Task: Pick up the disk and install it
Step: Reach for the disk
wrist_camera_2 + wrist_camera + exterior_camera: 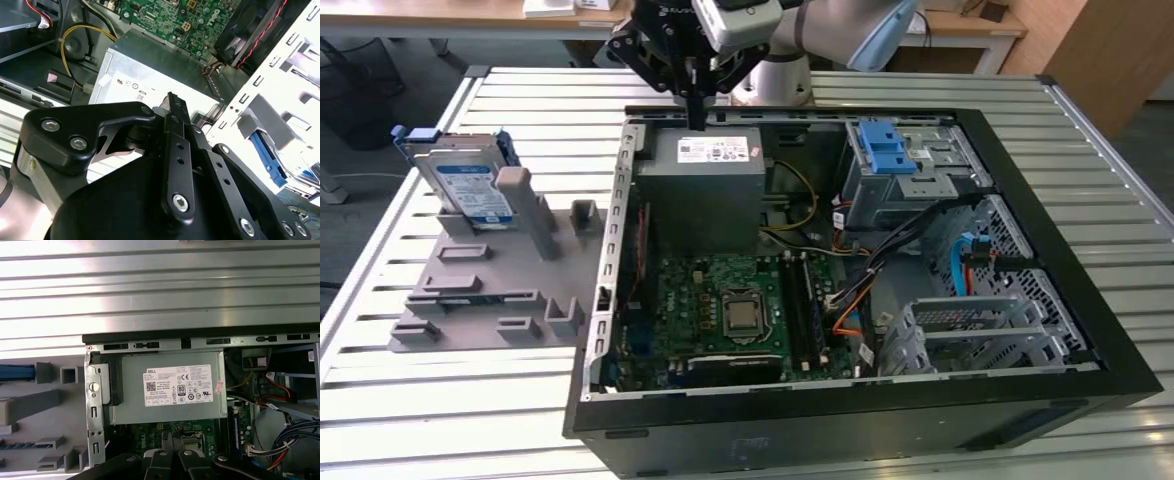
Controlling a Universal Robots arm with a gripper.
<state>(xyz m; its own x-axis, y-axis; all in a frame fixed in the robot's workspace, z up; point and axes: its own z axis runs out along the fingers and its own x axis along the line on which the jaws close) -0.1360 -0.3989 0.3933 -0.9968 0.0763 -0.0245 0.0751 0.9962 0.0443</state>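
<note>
**One disk waits in its holder; one closed gripper hangs over the case**

The single disk (464,185) stands on edge at the far end of a grey slotted holder (480,290), on the exterior view's left, outside the open computer case (1067,300). Its labelled face leans against one grey post of the holder, and its blue frame shows along the upper edge. Holder and case both sit on one slatted metal table (414,420).

The one arm carries one gripper (698,118), well apart from the disk. It points down over the far wall of the case, above the one grey power-supply box (707,195). In both wrist views the two fingers (167,440) lie pressed together with nothing between them, so the gripper (172,100) is closed and holds nothing.

Inside the case there is one green motherboard (727,305) below the power-supply box. Two silver cages are also there: one with a blue latch (894,160) at the far corner on the exterior view's right, and one (974,330) nearer the front.
</note>
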